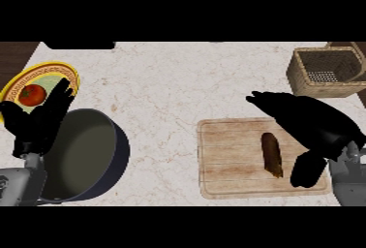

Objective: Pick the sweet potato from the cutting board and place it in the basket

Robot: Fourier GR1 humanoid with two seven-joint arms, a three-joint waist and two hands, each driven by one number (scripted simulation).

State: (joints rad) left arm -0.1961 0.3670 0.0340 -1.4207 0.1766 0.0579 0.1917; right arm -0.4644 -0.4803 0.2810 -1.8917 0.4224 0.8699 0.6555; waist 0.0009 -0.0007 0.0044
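A long brown sweet potato (271, 154) lies lengthwise on the wooden cutting board (229, 160) at the lower right. My right hand (314, 127) hovers over the board's right side, fingers stretched toward the upper left and thumb hanging down just right of the potato, open and holding nothing. The woven basket (325, 72) stands at the upper right corner of the counter, beyond the hand. My left hand (39, 121) rests open at the far left, fingers up.
A dark round pan (107, 160) sits at the lower left beside the left hand. Behind it a yellow-rimmed plate (61, 72) carries a red tomato (31, 95). Marble countertop stretches between pan, board and basket.
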